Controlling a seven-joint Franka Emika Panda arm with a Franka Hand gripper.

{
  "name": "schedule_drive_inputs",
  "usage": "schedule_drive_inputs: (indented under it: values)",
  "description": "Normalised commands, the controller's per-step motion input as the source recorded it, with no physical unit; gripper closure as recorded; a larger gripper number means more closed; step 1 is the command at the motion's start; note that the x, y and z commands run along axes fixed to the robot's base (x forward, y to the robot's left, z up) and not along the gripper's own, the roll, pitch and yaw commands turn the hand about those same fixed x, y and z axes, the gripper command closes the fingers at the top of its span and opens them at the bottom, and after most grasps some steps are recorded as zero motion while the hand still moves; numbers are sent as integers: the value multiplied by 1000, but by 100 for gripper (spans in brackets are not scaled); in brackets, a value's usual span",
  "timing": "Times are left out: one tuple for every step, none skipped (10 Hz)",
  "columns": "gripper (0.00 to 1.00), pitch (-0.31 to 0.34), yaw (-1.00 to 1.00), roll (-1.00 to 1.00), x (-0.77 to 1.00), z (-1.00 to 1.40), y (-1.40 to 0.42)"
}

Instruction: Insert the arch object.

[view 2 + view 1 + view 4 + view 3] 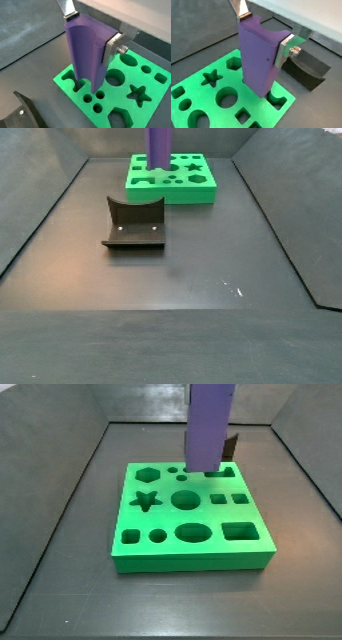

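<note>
Arch object (258,55) in gripper (264,30), lower end at green board (201,92) hole

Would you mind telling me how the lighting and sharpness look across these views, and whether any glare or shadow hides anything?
In both wrist views the gripper and the purple column it holds look sharp and evenly lit. In a side view the green board is crisp, its holes shadowed. In a side view the floor shows faint sheen, and the fixture is dark but readable.
</note>
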Motion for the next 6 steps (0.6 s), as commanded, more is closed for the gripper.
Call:
schedule_drive_inputs:
  values:
    - [100,91,-46,0,534,-331,177]
    - [100,114,-54,-44,691,-180,180]
    - [100,131,-83,-81,746,-54,160]
    - [100,153,-106,-87,771,-3,140]
    - [100,149,-163,-84,837,-20,97]
    - [100,131,-169,-4,789,-151,97]
